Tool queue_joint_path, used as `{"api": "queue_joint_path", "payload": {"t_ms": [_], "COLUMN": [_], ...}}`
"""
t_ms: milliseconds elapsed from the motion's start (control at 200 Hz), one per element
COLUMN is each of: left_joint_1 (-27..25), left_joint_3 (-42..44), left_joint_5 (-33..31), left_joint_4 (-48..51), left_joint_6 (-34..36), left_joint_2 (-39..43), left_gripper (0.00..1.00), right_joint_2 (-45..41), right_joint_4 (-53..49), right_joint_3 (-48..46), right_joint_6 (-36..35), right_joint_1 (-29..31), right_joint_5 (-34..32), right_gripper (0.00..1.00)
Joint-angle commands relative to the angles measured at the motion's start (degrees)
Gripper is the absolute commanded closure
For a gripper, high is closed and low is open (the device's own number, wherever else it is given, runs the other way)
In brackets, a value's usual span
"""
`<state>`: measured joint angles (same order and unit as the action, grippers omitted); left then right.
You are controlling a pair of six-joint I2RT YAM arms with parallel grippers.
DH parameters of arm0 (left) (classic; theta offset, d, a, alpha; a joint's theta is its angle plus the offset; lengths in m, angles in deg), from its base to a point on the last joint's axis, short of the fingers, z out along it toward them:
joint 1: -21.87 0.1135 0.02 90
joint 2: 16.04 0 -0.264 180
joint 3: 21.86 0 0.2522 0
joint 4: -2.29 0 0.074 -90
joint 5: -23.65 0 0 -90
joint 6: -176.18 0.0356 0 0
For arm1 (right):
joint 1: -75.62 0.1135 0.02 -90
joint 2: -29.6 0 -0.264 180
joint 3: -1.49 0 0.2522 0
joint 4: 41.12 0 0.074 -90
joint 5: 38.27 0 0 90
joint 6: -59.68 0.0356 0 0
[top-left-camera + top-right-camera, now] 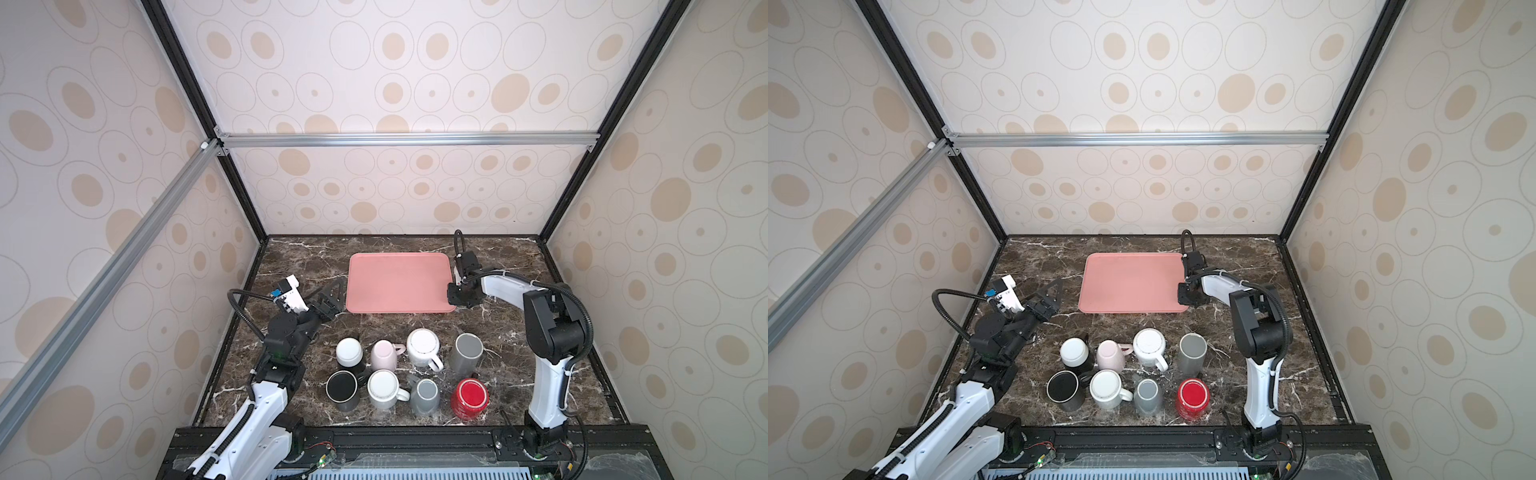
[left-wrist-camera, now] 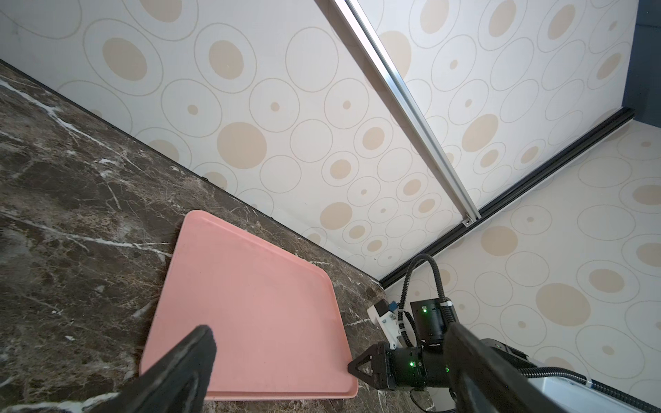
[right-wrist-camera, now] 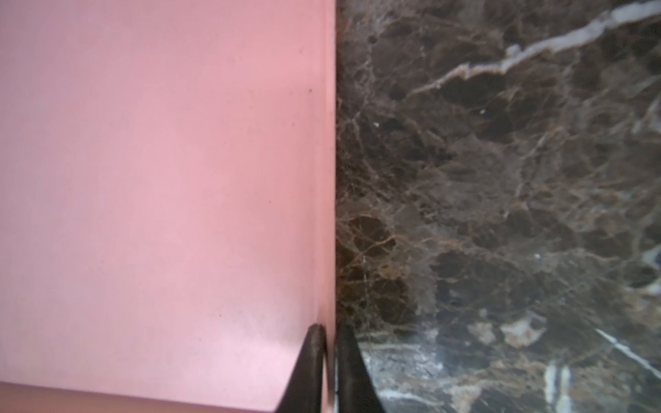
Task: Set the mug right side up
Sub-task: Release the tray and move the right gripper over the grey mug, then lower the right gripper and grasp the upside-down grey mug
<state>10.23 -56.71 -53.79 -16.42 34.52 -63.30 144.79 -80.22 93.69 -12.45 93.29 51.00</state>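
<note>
Right gripper (image 3: 329,330), jaws narrow, straddles the right rim of the pink tray (image 3: 161,178), one finger inside and one outside, likely to position it. Whether it pinches cannot be told. Left gripper (image 1: 330,301) hovers wide open and empty beside the tray's left edge. Eight mugs (image 1: 384,388), seemingly all bottom-up, stand untouched near the marble table's (image 1: 511,257) front. Only the right wrist view shows the straddle; only the top views show the mugs.

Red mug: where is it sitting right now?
In a top view, the red mug ends the near row on the right, beside the small grey mug.
</note>
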Motion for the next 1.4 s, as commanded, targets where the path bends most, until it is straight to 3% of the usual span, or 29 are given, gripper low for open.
{"api": "queue_joint_path", "payload": {"t_ms": [0,80,180,505,665,735,845,1060,1240,1395], "left_joint_1": [-0.23,-0.23,-0.31,-0.31,-0.31,-0.31,-0.31,-0.29,-0.31,-0.31], "left_joint_3": [-0.45,-0.41,-0.82,-1.05,0.92,1.61,2.41,3.51,3.42,3.42], "left_joint_5": [0.94,1.32,1.81,2.80,2.50,2.39,2.40,2.61,2.66,2.45], "left_joint_4": [-1.00,-1.39,-1.59,-0.84,-1.50,-1.65,-2.06,-3.30,-3.14,-2.69], "left_joint_6": [0.20,0.06,-0.06,-0.47,-1.16,-1.27,-1.09,-1.48,-1.17,-0.88], "left_joint_2": [0.12,0.24,0.66,2.24,3.58,3.93,3.94,2.67,2.34,2.53], "left_gripper": [0.01,0.01,0.01,0.01,0.00,0.00,0.01,0.01,0.01,0.01], "right_joint_2": [-1.97,-4.44,-8.38,-25.78,-36.47,-40.96,-46.33,-52.29,-52.69,-50.97], "right_joint_4": [-0.54,-0.69,-0.86,-1.52,-5.35,-7.97,-13.33,-22.25,-26.45,-26.44], "right_joint_3": [0.51,0.53,-0.14,-11.22,-19.18,-21.78,-24.15,-26.32,-27.00,-28.38], "right_joint_6": [-0.44,-0.66,-0.60,2.53,4.44,4.74,4.39,5.15,6.96,6.36], "right_joint_1": [0.18,0.17,0.22,2.50,5.69,6.90,9.15,15.03,20.46,21.26], "right_joint_5": [-2.83,-3.09,-2.96,-4.06,-7.24,-6.72,-4.89,-4.81,-5.28,-6.52], "right_gripper": [0.66,0.49,0.39,0.19,0.11,0.10,0.00,0.01,0.01,0.01]}}
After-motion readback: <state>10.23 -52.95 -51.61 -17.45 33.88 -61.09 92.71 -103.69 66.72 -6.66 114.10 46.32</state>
